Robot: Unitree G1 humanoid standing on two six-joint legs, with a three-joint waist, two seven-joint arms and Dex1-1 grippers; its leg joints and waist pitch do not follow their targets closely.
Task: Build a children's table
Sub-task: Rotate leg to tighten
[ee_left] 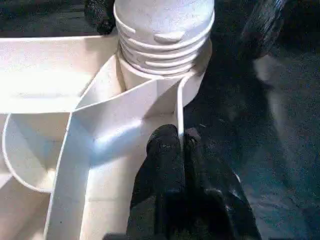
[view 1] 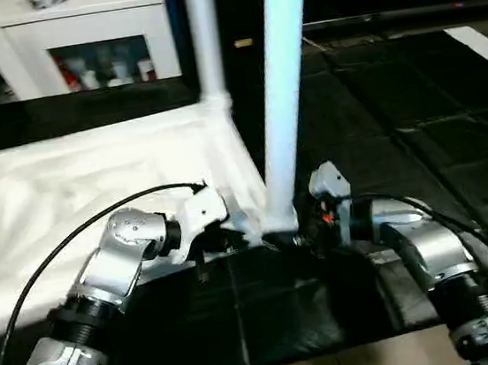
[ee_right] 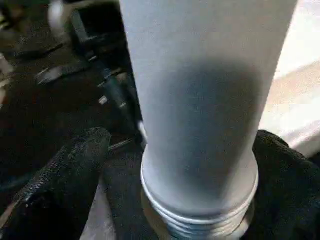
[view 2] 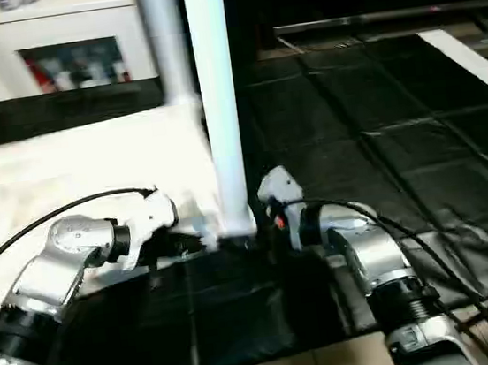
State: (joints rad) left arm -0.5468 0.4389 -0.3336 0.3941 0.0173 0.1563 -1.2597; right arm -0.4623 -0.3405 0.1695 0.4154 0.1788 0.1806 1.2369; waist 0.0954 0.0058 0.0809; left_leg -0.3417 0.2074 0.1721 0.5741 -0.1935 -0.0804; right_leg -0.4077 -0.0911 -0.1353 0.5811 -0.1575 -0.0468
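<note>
Fingers first: the left gripper (ee_left: 181,150) has its two black fingers pressed nearly together, pinching a thin upright rib of the white plastic rectangular table top (view 1: 92,179), just at 9 o'clock of the near corner socket (ee_left: 165,82). The right gripper (ee_right: 195,200) has its black fingers (ee_right: 65,170) spread around the base of the long white tapered tube leg (view 1: 284,88), one either side; they seem to close on the tube, though actual contact is hard to confirm.

That leg stands almost upright at the near right corner of the top, its ridged threaded end (ee_left: 162,42) sitting in the round socket with several threads still showing, so it looks not yet fully seated. A second white leg (view 1: 204,36) rises at the far corner, at about 12 o'clock from the first. The top lies ribbed side up on a black mat (view 1: 373,149), with a white glass-door cabinet (view 1: 58,45) beyond it at 11 o'clock.

Handling, as a judgement: the hollow tube should be light and stiff but smooth, so fingers may slip when twisting; holding low, near the threads, gives best control against tilting. The thin rib is likely to flex, making it a good anchor only for light counter-force.
</note>
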